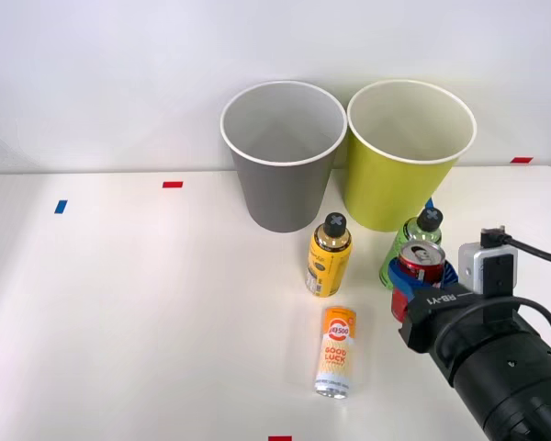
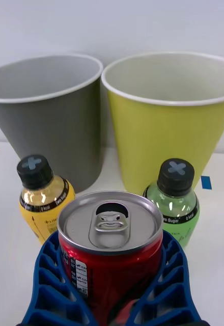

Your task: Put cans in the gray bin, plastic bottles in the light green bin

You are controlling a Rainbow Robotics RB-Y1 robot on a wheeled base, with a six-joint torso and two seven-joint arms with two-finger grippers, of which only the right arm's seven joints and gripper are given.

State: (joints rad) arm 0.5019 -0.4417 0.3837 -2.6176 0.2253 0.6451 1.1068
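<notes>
The right arm's blue ribbed end effector [image 2: 112,285] clasps the upright red drink can with a silver top [image 2: 110,244] near the bench's [image 1: 119,322] right edge. Just beyond it stands the bright green black-capped plastic bottle [image 1: 421,241], before the tall yellow-green bin [image 1: 406,175]. The yellow-labelled bottle [image 1: 330,261] stands before the tall gray bin [image 1: 285,184]. The orange-and-white "GOOD LUCK" can [image 1: 335,353] lies nearer the front edge.

There are two cans: a red can [image 1: 422,260] and an orange-and-white can [image 1: 336,353]. There are two bottles: a yellow bottle [image 1: 331,256] and a green bottle [image 1: 422,231]. There are two bins: a gray bin [image 1: 283,156] and a light green bin [image 1: 408,154].
</notes>
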